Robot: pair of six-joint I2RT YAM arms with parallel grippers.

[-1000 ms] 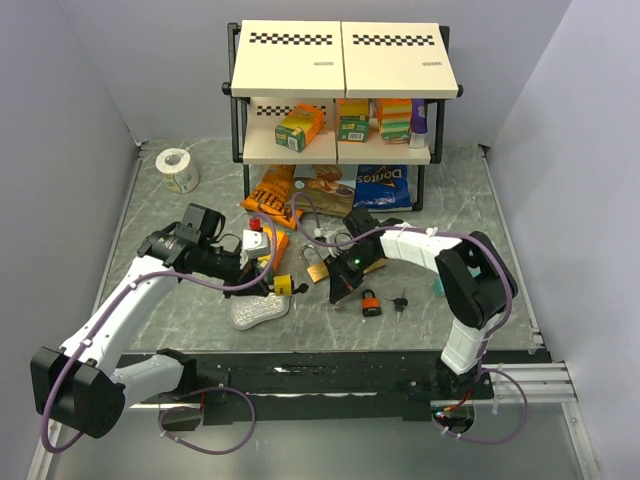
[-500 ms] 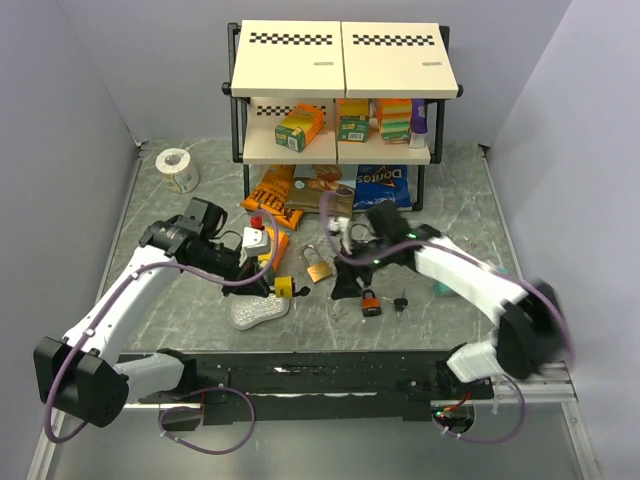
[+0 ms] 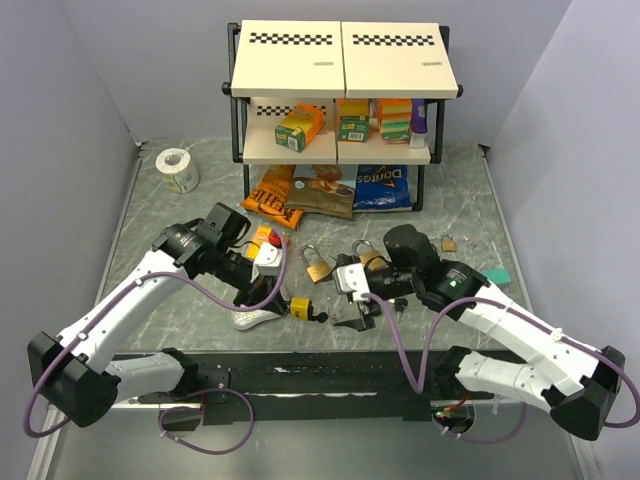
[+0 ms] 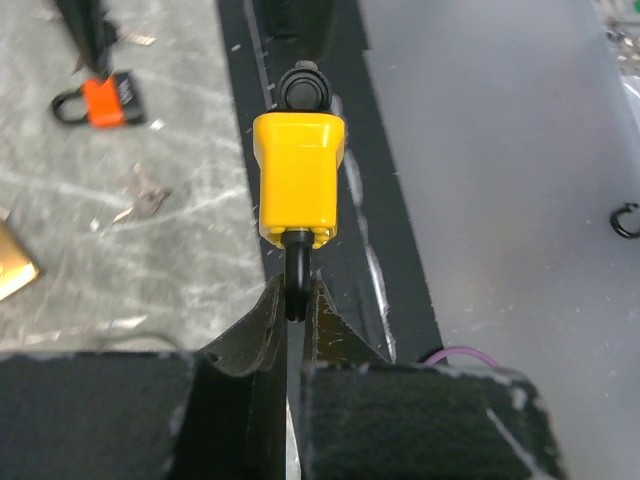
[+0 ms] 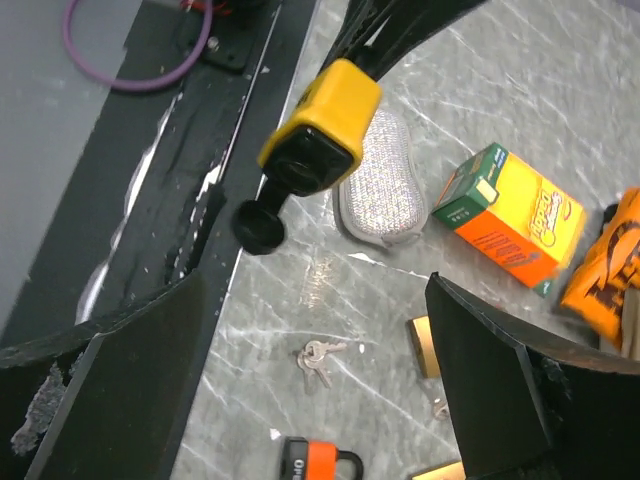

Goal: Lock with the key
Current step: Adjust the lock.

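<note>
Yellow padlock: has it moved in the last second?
Yes. The yellow padlock, held by its shackle in the left gripper, has shifted toward the black rail at the table's near edge, away from the shelf.

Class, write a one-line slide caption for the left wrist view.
Left hand pinches the yellow padlock by its shackle, a black key seated in its far end.

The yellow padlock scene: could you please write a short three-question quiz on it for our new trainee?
1. True or false: the left gripper is shut on the yellow padlock.
2. The right gripper is: A open; B shut on the yellow padlock; C shut on nothing.
3. Fill in: the black key sits in the padlock's end opposite its ___, which the left gripper pinches.

Key: 1 true; 2 A; 3 shackle.
</note>
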